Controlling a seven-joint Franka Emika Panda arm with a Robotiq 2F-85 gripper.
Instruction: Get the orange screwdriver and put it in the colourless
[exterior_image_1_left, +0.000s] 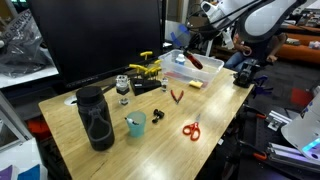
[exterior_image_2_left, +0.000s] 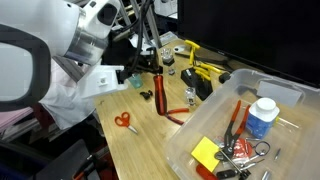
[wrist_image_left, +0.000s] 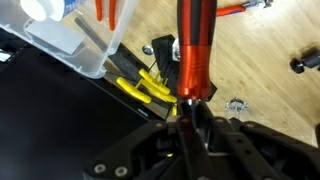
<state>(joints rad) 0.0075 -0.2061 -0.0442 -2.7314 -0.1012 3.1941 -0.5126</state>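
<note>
My gripper is shut on the thin shaft of the orange screwdriver. Its red-orange handle points away from the jaws. In an exterior view the gripper holds the screwdriver upright above the wooden table, beside and outside the colourless tub. The tub is clear plastic and holds several tools and a bottle. It also shows in the wrist view at the upper left. In an exterior view it sits at the far table edge, with the gripper near it.
On the table are yellow T-handle hex keys, red-handled pliers and orange scissors. A black bottle and a teal cup stand near the front. A dark monitor stands behind.
</note>
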